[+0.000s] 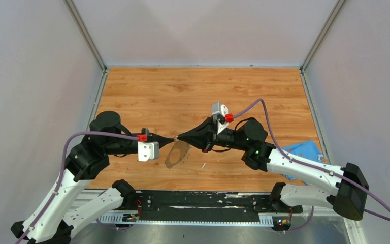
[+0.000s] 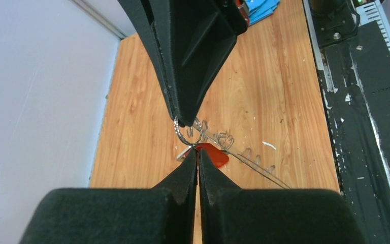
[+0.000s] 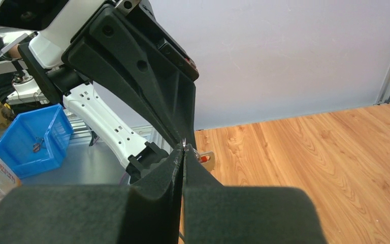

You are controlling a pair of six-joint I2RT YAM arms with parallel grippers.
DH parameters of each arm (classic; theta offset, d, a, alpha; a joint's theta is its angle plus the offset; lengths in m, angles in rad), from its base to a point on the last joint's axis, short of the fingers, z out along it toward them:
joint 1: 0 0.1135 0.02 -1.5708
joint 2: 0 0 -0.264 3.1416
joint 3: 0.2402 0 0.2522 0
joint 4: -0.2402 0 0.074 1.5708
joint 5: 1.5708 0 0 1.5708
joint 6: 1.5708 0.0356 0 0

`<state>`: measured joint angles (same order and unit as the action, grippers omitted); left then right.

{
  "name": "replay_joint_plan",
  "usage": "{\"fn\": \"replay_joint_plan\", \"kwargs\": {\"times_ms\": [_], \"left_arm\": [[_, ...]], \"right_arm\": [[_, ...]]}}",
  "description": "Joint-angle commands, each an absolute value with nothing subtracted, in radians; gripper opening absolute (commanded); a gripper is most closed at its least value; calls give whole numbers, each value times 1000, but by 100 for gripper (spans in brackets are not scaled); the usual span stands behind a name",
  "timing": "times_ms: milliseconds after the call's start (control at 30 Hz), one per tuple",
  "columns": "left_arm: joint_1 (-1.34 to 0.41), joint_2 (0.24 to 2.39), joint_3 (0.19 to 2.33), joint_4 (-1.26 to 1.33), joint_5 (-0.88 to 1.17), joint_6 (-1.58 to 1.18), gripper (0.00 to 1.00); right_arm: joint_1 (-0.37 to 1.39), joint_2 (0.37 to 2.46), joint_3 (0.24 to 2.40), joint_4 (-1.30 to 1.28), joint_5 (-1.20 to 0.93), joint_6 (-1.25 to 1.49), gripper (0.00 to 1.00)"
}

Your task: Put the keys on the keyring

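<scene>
**Q:** Overhead view: why do the arms meet in mid-air?

**A:** The left claw [image 1: 174, 138] and right claw [image 1: 180, 137] touch tip to tip above the worktop [image 1: 198, 91], near its middle. Presumably each braces the work against the other. What lies between them is too small to tell here.

**Q:** Left wrist view?

**A:** The right claw, closed, pinches the top of the keyring [image 2: 177, 132]. The left claw is pinched shut at the ring's lower edge, where the red key [image 2: 216, 156] sits. Whether it grips ring or key cannot be told. The blue key is not visible.

**Q:** Right wrist view?

**A:** Both claws narrow to one point with a metal glint between them. The red key hangs just beyond, clear of the worktop, likely so it can slide round the ring.
</scene>
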<state>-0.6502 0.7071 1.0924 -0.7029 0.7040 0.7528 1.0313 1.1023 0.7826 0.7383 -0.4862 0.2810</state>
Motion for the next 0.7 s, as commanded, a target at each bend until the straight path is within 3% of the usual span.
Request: {"fn": "replay_joint_plan", "kwargs": {"times_ms": [0, 567, 667], "left_arm": [[-652, 680, 1065, -691, 773, 790, 2], [-652, 694, 1063, -693, 773, 801, 6], [-652, 667, 1078, -692, 735, 784, 19]], "right_arm": [[1032, 1081, 808, 785, -449, 282, 0], [1034, 1069, 800, 760, -447, 274, 0], [1033, 1060, 799, 747, -446, 265, 0]]}}
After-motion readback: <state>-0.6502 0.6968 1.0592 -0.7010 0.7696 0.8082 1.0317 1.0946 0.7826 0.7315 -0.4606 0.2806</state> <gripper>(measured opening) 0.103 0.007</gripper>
